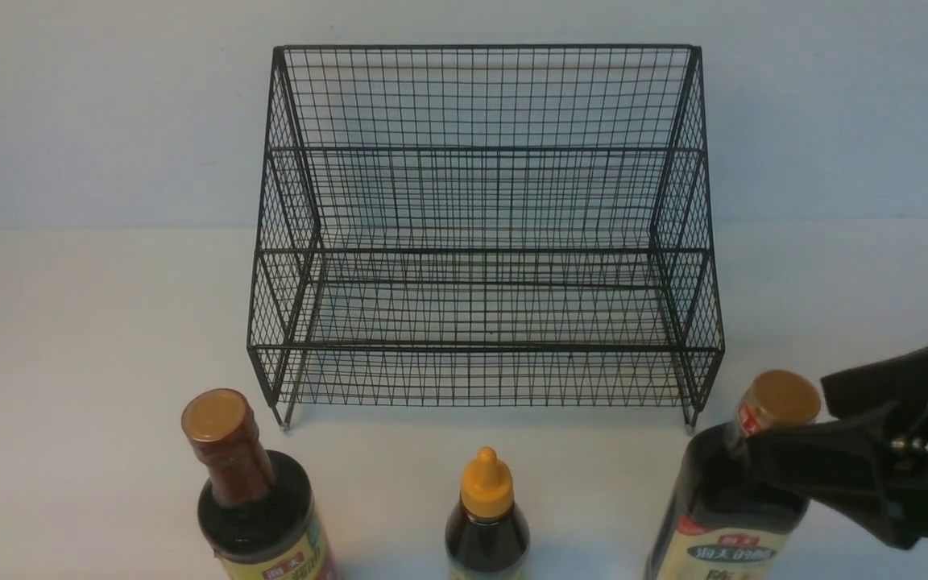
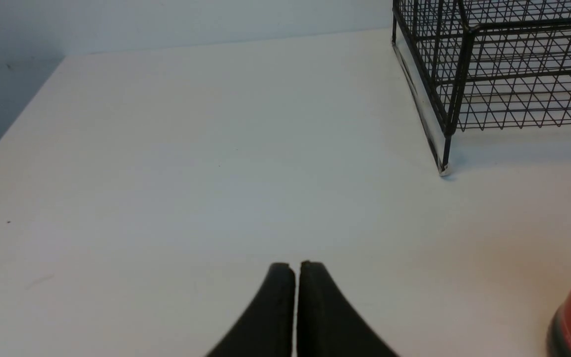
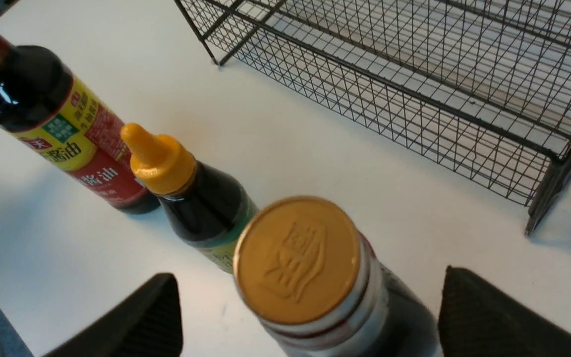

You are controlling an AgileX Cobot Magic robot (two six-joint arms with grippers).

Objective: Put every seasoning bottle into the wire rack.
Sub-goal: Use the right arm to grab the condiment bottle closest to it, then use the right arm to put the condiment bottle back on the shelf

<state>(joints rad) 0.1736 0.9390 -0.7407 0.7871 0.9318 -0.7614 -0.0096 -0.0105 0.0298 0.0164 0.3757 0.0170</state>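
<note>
Straddling the upright cream-label bottle's (image 1: 722,524) neck rn, the right gripper (image 3: 310,297) is hanging wide open, bottle standing just front-right of the rack (image 1: 480,242), left gripper (image 2: 295,270) sitting closed farther off.

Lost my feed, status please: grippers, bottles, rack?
Left gripper shut, holding nothing. Right gripper open around cream-labelled bottle. Red-necked bottle, small bottle standing untouched; wire rack empty. Nothing in the way.
</note>
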